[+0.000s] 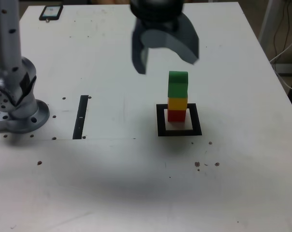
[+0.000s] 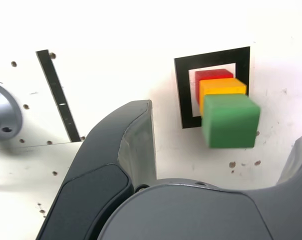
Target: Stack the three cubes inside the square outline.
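Three cubes stand stacked inside the square outline [image 1: 160, 121]: the red cube [image 1: 176, 115] at the bottom, the yellow cube [image 1: 177, 103] on it, and the green cube [image 1: 178, 84] on top. My gripper [image 1: 167, 64] hangs open just above the stack and touches none of the cubes. From the wrist view the green cube [image 2: 230, 121] shows between the two spread fingers [image 2: 133, 145], with the yellow cube [image 2: 223, 87], the red cube [image 2: 213, 76] and the square outline [image 2: 183, 92] below it. Nothing is held.
A thin black strip [image 1: 81, 117] lies at the exterior view's left of the outline. The arm's base [image 1: 18, 108] stands at the table's left edge. A dark flat device [image 1: 51, 11] lies at the far left corner. Cables hang off the right side [image 1: 284, 48].
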`<control>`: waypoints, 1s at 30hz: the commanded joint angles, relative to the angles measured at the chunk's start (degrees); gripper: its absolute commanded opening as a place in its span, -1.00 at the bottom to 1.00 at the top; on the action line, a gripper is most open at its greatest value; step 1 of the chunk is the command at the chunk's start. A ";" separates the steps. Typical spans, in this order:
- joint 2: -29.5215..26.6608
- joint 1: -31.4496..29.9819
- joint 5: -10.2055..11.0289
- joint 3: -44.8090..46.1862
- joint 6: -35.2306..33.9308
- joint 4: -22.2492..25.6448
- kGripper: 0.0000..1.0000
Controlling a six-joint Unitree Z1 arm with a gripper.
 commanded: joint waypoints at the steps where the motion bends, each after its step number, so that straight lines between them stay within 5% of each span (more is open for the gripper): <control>1: -4.50 0.09 0.60 2.20 0.25 -0.13 0.99; 11: -19.07 0.12 0.41 24.55 1.13 -6.16 0.98; 24: -24.77 2.55 -1.69 43.03 2.46 -14.85 0.98; 30: -24.17 2.55 -4.72 50.06 2.46 -21.08 0.98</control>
